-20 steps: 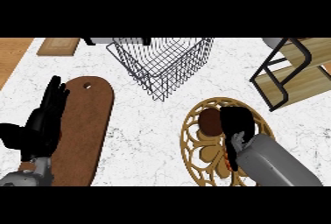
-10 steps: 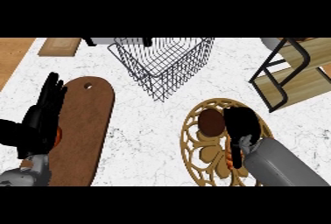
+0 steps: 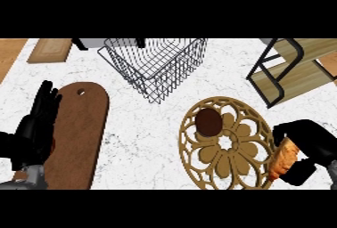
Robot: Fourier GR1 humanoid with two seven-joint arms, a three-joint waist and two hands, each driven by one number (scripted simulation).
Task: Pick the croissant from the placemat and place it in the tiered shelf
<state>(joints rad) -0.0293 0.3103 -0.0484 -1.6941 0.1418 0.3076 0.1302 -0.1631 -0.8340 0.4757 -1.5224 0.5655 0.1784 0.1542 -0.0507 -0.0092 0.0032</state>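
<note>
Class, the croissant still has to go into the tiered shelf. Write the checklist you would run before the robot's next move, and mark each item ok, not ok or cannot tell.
1. Croissant held by right hand: ok, fingers curl round it.
2. Croissant off the placemat: cannot tell, it sits at the mat's right rim.
3. Tiered shelf in view, up and right of the hand: ok.
4. Wire basket out of the path: ok, it stands left of the shelf.
5. Left hand out of the way: ok, open beside the cutting board.
</note>
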